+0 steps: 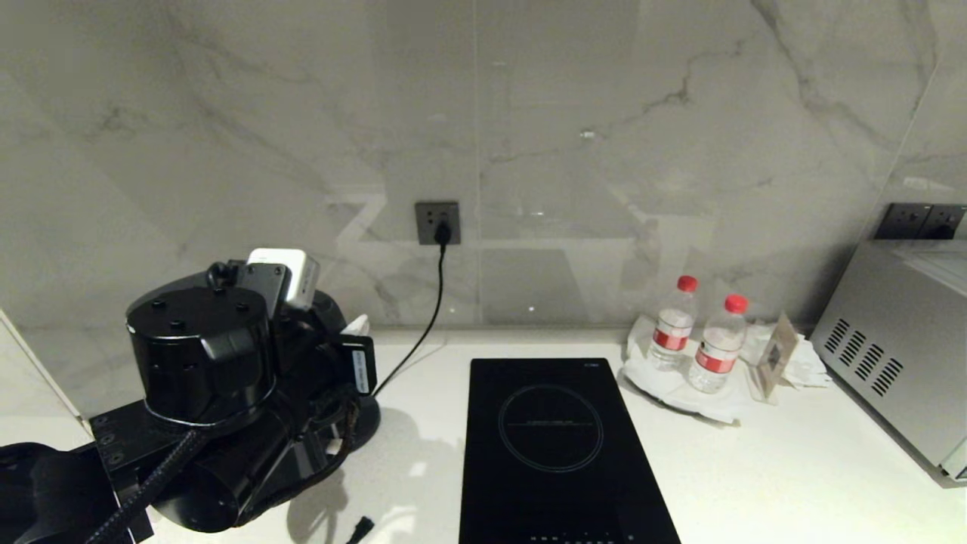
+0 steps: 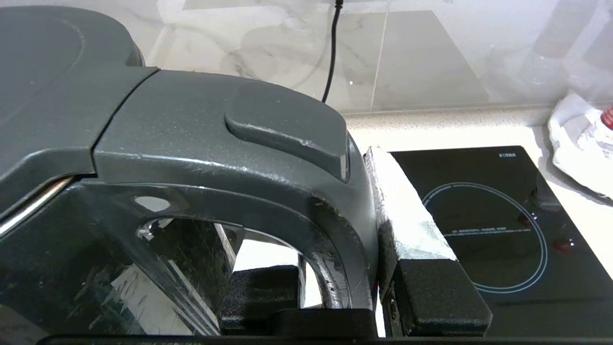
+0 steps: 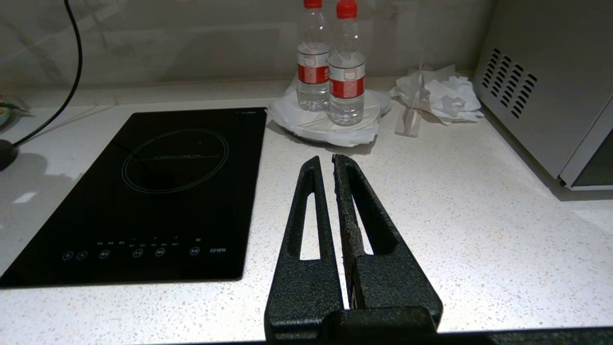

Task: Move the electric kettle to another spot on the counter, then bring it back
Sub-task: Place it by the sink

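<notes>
My left gripper (image 2: 335, 287) is clamped on the electric kettle (image 2: 143, 143) by its stiff loop handle (image 2: 287, 158), the best place, though it's probably heavy and slippery

A kitchen, likely in a home or hotel suite. A white speckled stone bench (image 1: 755, 468) carries a built-in black glass induction cooktop (image 1: 555, 446) at lower centre, a silver vented microwave oven (image 1: 899, 355) at right, and two red-capped plastic water bottles (image 1: 695, 336) on a white tray, below a grey-veined marble backsplash (image 1: 529, 113) with a dark wall socket (image 1: 437, 222).
</notes>
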